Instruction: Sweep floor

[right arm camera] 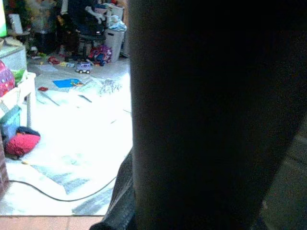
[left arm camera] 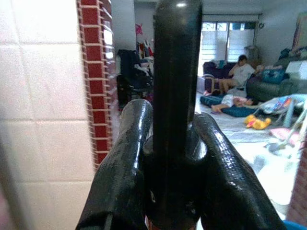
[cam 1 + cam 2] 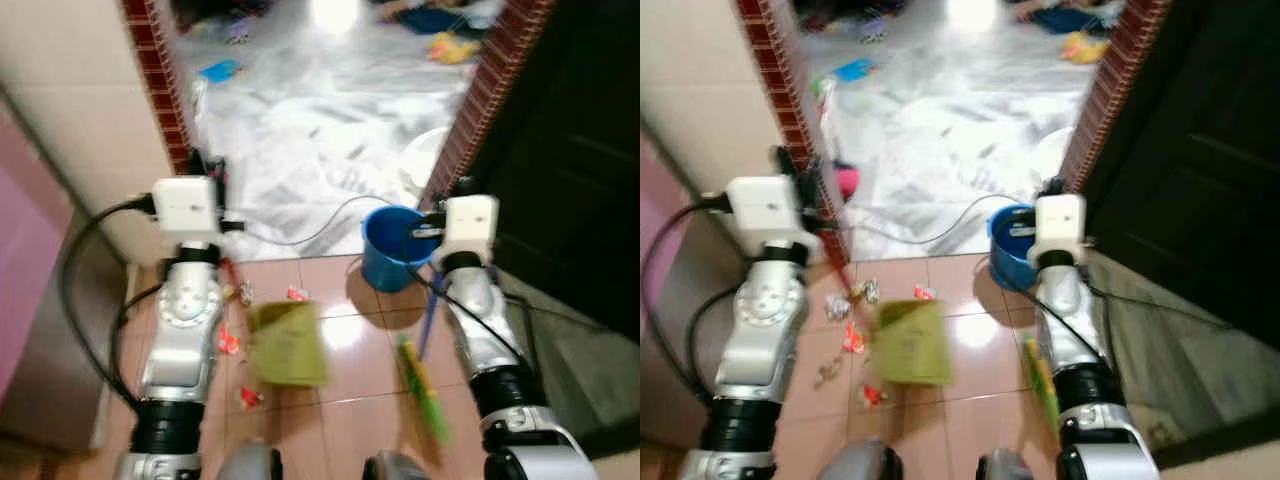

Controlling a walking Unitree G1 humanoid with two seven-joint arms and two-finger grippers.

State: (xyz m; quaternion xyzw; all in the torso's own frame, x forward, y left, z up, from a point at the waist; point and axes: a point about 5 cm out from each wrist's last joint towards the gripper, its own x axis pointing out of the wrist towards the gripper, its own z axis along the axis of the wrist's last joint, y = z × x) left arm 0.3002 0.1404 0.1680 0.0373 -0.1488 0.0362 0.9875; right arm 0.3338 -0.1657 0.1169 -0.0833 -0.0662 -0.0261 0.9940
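One broom (image 3: 424, 392), one green dustpan (image 3: 287, 343), one blue bucket (image 3: 392, 246), several scattered wrappers (image 3: 229, 342).

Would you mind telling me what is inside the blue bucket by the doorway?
The bucket shows only a blue inner wall and a dark patch near its rim. The right arm's wrist camera box covers part of its opening, so its contents cannot be told.

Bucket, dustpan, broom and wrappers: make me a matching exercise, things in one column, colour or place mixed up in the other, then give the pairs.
Things:
1. bucket
2. dustpan
3. broom
4. wrappers

Descriptions:
A. olive green, on the tiles between the arms
B. blue, by the doorway threshold
C. small red scraps beside the left arm
D. green head, blue handle, beside the right arm

Pairs: 1-B, 2-A, 3-D, 4-C
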